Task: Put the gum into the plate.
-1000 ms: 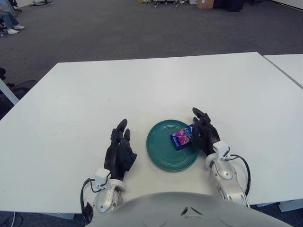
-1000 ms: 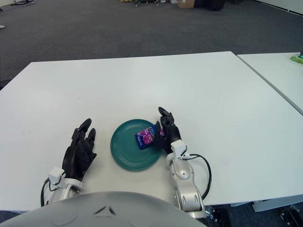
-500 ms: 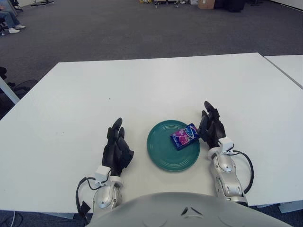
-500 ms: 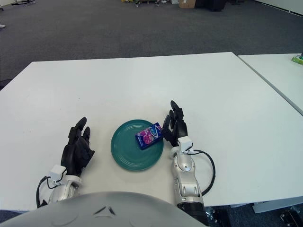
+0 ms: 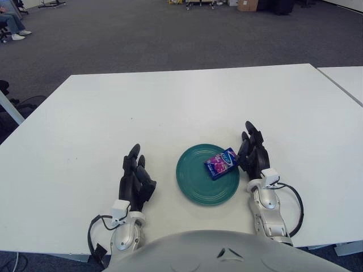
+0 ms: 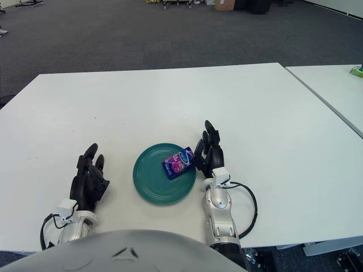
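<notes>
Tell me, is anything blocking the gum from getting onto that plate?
Nothing visible does. The gum already lies on the green plate, toward its right side. The right hand shows just beside it, fingers open; the left hand shows left of the plate.

The right hand is extended forward with straight, relaxed fingers, holding nothing. The left hand sits nearer the table's front edge, its fingers likewise loose.

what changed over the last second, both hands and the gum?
The right hand drew back from the gum pack to the right of the plate; its fingers now stand open beside the rim. The left hand swung a little left, empty. The gum pack stayed lying in the plate's right half, and the plate did not move.
</notes>
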{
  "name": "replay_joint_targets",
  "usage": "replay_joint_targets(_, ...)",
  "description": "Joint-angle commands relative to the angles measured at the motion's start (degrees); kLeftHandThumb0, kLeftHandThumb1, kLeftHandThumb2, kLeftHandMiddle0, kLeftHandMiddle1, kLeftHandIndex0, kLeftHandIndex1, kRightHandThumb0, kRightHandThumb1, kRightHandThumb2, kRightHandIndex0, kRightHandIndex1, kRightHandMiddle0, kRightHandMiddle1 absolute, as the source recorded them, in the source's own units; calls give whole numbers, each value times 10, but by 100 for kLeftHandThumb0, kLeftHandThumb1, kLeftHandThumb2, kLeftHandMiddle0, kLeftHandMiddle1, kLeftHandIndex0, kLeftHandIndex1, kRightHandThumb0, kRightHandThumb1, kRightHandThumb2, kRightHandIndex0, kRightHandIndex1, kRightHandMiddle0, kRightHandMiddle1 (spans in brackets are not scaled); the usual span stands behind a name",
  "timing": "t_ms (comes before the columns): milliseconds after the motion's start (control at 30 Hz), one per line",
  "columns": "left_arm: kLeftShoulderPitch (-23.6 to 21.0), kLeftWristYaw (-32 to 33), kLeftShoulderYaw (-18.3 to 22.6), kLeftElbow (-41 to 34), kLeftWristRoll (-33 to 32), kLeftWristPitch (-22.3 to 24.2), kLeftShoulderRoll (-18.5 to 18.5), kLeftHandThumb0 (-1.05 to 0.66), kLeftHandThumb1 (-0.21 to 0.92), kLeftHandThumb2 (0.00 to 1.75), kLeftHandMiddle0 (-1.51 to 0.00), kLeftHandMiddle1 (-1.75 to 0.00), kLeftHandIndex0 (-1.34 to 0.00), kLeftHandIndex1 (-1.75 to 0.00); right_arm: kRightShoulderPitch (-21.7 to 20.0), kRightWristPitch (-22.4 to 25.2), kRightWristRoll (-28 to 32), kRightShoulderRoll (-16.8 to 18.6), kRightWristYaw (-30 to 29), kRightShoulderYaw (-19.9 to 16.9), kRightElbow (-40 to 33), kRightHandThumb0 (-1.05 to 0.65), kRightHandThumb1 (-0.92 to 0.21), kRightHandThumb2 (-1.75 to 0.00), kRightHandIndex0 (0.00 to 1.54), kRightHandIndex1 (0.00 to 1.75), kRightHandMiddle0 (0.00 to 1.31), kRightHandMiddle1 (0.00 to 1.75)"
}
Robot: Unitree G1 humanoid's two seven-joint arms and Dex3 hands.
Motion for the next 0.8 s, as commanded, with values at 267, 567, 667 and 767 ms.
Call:
replay_joint_targets(267,-10,-23,10,24,-28,-3,5,-99,92,101,-25,-1,0,-52,24,31,1,1,-1,-3,21,-85,-92,-101,16,2,0,25)
replay_joint_targets(567,-15,-35,10,39,-36,-11,4,-100,92,100,-21,0,0,-49,30,14,0,-9,6,-7,21,-85,-92,-100,18,2,0,29)
replay_joint_targets(667,-16,-38,6,46,-37,-18,1,-100,92,100,-21,0,0,-47,31,10,0,-14,8,-9,18,-84,-92,-100,19,2,0,31)
replay_joint_targets(767,-14,-37,-4,47,-30,-24,-3,-100,92,99,-21,0,0,-47,36,25,-1,-21,13,-9,0,-83,-92,-101,19,1,0,31)
